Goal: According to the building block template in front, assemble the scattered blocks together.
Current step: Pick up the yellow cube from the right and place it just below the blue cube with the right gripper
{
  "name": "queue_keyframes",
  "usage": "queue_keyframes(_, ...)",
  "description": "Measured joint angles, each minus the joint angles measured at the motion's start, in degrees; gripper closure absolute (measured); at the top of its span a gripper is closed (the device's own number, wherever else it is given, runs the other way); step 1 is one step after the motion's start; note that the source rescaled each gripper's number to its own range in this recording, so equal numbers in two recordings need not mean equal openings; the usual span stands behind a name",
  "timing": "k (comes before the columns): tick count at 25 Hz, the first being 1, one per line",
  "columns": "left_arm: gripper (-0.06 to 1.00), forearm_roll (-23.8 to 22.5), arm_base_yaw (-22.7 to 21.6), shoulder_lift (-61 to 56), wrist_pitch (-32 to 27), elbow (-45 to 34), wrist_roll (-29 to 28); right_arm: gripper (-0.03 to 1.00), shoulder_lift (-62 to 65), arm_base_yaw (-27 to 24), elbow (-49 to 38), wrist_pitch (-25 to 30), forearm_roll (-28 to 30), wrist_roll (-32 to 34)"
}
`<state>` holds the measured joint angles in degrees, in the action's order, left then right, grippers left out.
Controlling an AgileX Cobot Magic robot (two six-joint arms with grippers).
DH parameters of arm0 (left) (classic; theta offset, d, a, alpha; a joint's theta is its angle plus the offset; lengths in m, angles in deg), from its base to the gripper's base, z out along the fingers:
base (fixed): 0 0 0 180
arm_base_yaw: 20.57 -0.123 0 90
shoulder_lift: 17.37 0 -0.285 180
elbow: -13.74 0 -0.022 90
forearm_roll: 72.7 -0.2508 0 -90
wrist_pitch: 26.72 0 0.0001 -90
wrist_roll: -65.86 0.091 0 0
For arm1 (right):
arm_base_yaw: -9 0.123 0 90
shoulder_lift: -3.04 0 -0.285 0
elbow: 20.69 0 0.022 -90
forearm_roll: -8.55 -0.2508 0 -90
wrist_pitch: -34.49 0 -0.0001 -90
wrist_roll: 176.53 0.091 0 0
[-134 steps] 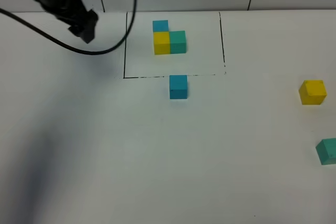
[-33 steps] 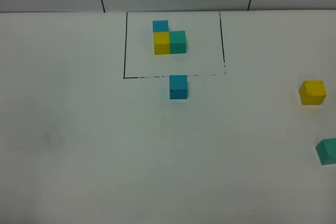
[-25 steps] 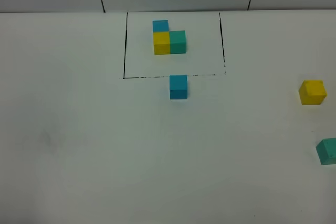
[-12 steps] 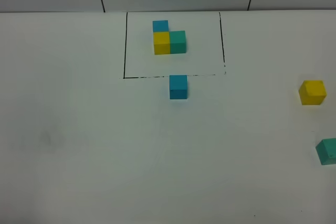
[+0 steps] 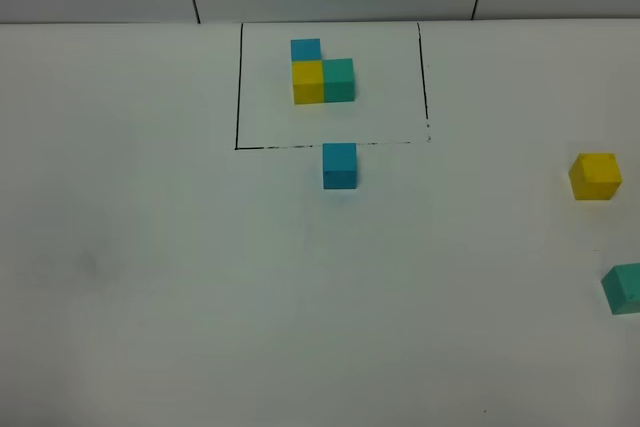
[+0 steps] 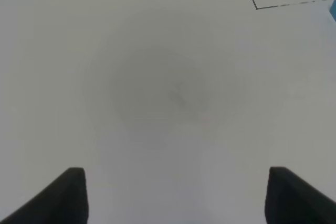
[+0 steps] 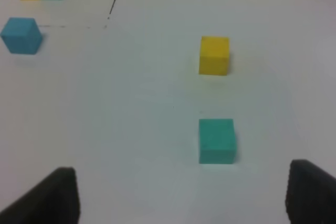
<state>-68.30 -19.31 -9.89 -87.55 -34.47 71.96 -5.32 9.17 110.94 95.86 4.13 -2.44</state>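
Hovering w/ jaws wide & empty, right gripper [image 7: 184, 200] faces teal block [image 7: 216, 140], yellow block [image 7: 214, 55] just beyond, prob. lined up for a pick. Left gripper [image 6: 178, 200] likewise wide, empty, over table [image 6: 157, 87]. Blue block [image 5: 339, 165] sits just outside the outline round template [image 5: 322, 72], prob. the build's anchor.

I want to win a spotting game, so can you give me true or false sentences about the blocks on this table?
1. A blue block sits just outside the marked square. True.
2. The loose yellow block touches the loose green block. False: they lie apart.
3. The template inside the square has three blocks. True.
4. The right gripper holds the green block. False: it is open and empty, and the block lies on the table.
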Motion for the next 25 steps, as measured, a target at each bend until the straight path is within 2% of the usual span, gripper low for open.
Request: queue_keyframes(25, 0.35, 0.02, 0.0, 0.0, 0.0, 0.0, 0.0, 0.35, 0.0, 0.0, 0.0, 0.0, 0.0, 0.0)
